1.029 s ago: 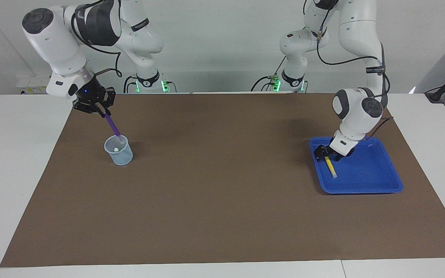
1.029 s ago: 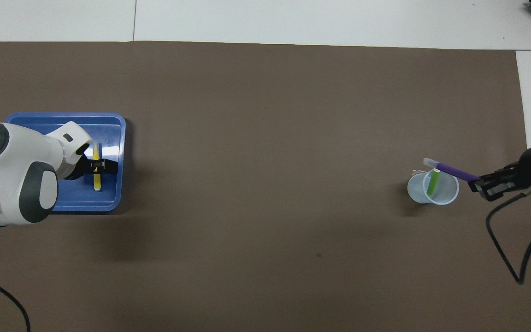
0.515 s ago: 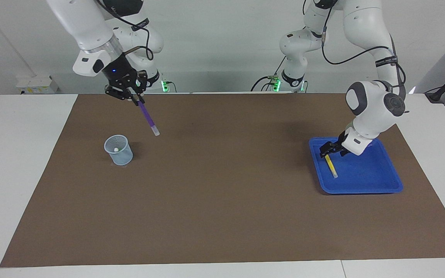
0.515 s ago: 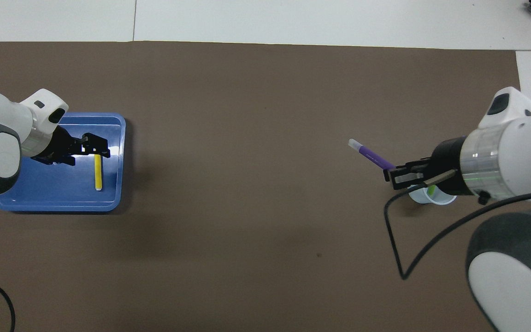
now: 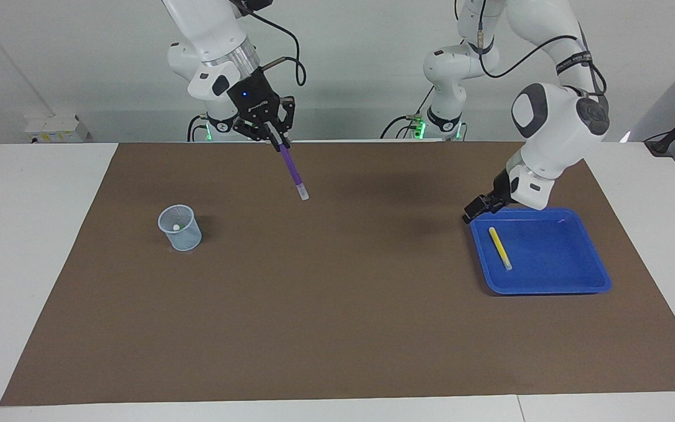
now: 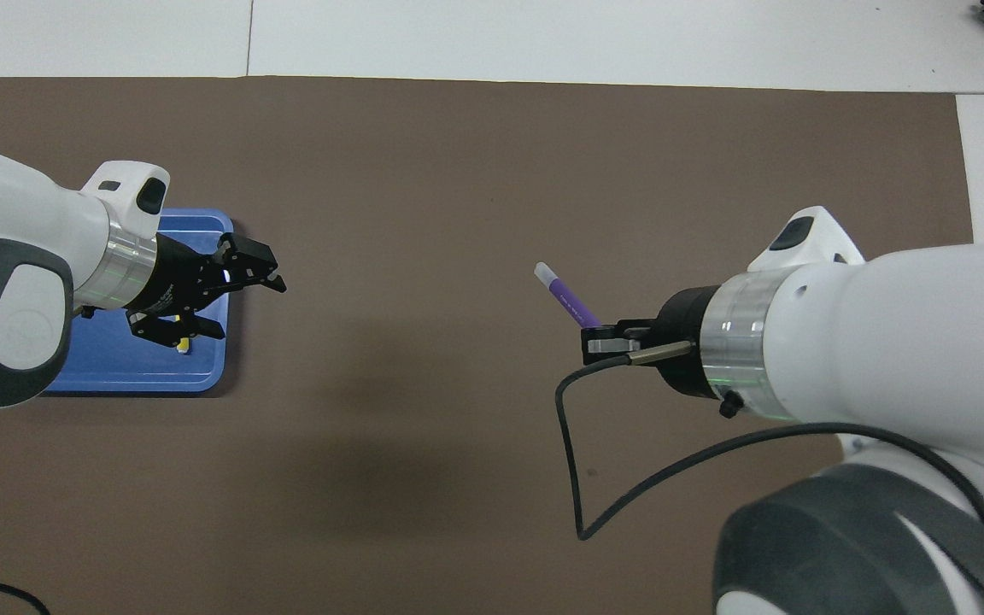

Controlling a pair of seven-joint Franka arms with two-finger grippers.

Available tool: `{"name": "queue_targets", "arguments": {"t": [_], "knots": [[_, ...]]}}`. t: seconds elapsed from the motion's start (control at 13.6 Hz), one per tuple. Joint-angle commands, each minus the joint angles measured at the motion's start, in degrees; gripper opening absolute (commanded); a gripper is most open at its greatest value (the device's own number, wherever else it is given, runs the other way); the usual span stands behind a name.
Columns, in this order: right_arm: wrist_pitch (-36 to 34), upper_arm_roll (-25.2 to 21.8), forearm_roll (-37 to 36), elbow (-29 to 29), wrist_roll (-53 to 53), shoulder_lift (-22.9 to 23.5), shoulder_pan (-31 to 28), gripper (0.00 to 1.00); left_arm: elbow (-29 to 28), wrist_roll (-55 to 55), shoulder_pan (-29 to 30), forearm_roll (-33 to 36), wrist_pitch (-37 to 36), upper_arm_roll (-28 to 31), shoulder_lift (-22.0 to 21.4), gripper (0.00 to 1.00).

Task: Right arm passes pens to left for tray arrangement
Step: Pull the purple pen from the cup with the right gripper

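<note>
Purple pen [image 5: 290, 166] hangs slantwise, clenched at its top end by our right claw [image 5: 275, 138] over the desk [image 5: 337, 328]; such a hold could pivot during handover. Our left claw [image 5: 473, 209], released, hovers at the blue tray [image 5: 548, 281] corner, yellow pen [image 5: 499, 248] inside.

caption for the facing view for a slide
Right gripper carries the purple pen over the mat; open left gripper hangs by the tray.

You see the right gripper [image 6: 588, 335] clamped on the purple pen [image 6: 567, 297], its whitish end slanting down over the brown mat [image 6: 458, 171]. The left gripper [image 6: 227, 295], fingers [image 6: 257, 256] spread, hangs over the blue tray's [image 6: 193, 376] edge, hiding most of a yellow pen [image 6: 185, 344].
</note>
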Motion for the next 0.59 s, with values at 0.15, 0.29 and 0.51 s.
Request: {"name": "queue_targets", "arguments": {"t": [0.15, 0.29, 0.51], "knots": [[8.0, -0.1, 1.5, -6.2, 1.8, -1.8, 4.1, 0.0, -4.2, -1.8, 0.8, -19.5, -5.6, 1.4, -3.5, 0.95], [11.0, 0.0, 1.5, -7.6, 4.3, -1.7, 5.6, 0.0, -7.4, -4.0, 0.5, -25.7, -4.3, 1.2, -5.2, 0.95], [13.5, 0.0, 1.5, -8.8, 6.1, -1.7, 7.1, 0.0, -10.9, -6.7, -0.2, -34.1, -0.1, 1.1, -6.6, 0.97]]}}
